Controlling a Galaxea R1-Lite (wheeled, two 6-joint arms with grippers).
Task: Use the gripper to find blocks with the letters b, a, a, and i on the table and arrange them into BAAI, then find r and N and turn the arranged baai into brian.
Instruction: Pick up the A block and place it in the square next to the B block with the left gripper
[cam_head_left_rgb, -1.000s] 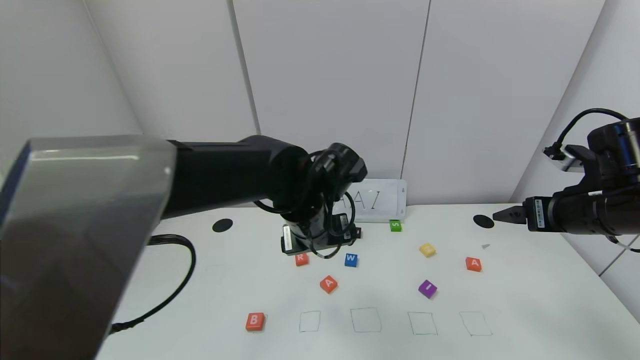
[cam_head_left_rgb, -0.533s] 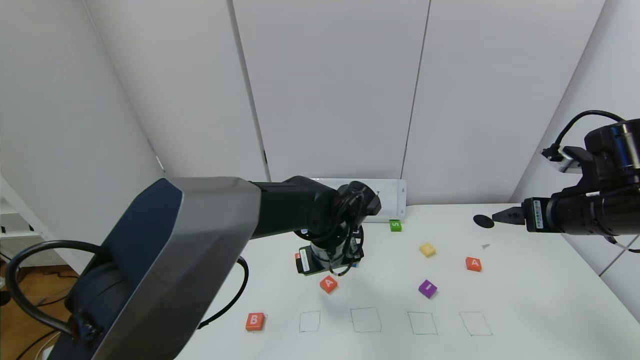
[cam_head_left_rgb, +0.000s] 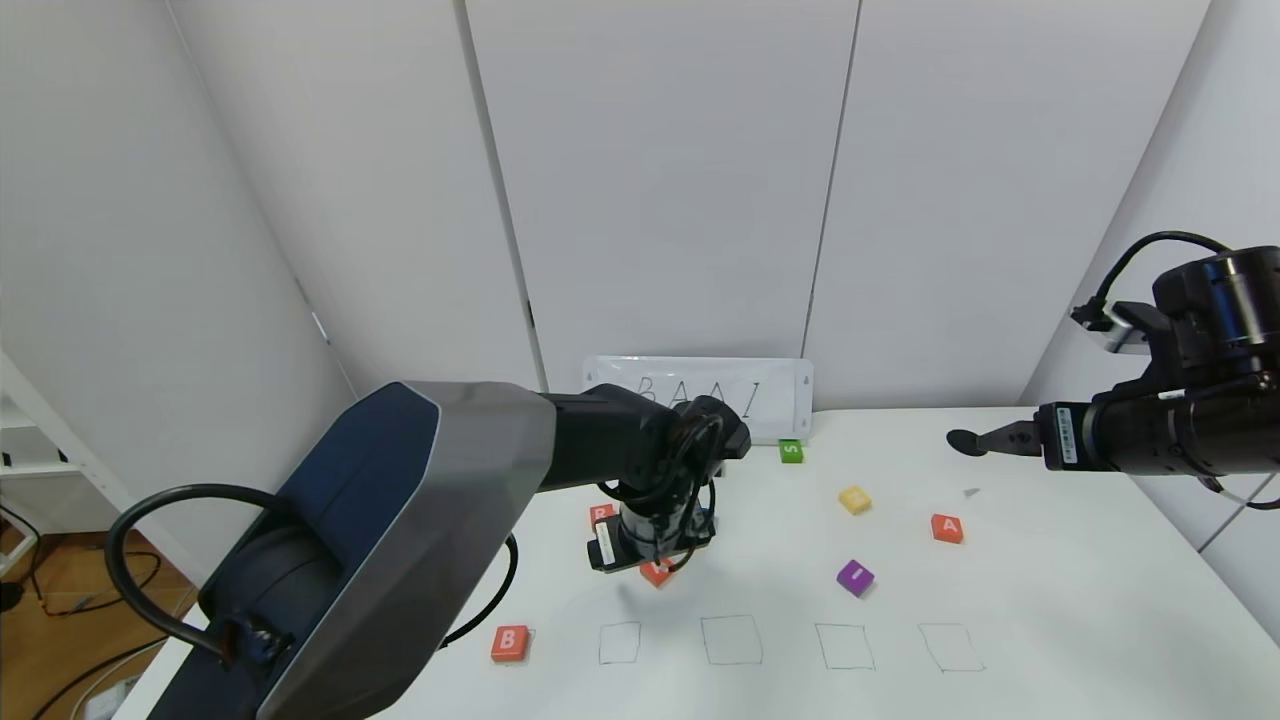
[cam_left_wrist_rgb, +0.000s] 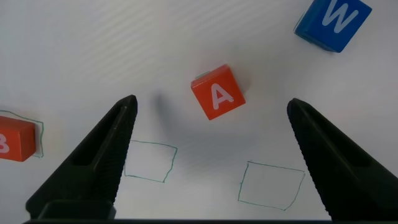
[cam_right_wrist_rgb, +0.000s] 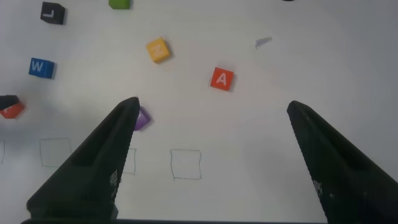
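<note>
Table: the table, a broad white top, carries a pen-drawn row of squares along its near edge; the B block sits at the first, the others are bare.
Left arm: the left gripper hangs directly over the nearer A block, fingers spread wide with the cube between them in the wrist view, gripping nothing.
Right arm: the right gripper is held high over the table's right side, its fingers also parted and empty, idle.
Task blocks: the far A block and the purple I block lie apart on the right; the R block peeks out just behind the left wrist.
Risk: the nearer A sits turned at an angle to the fingers, so a closing pinch would likely catch its corners, twisting or squirting the cube aside, or setting it down crooked in its square.
Bystanders: a blue W block lies near the A; a yellow block and green S block sit farther back, before a card reading BAAI.
In the way: nothing lies between the A and the empty second square; the W looks far enough off to be spared.
</note>
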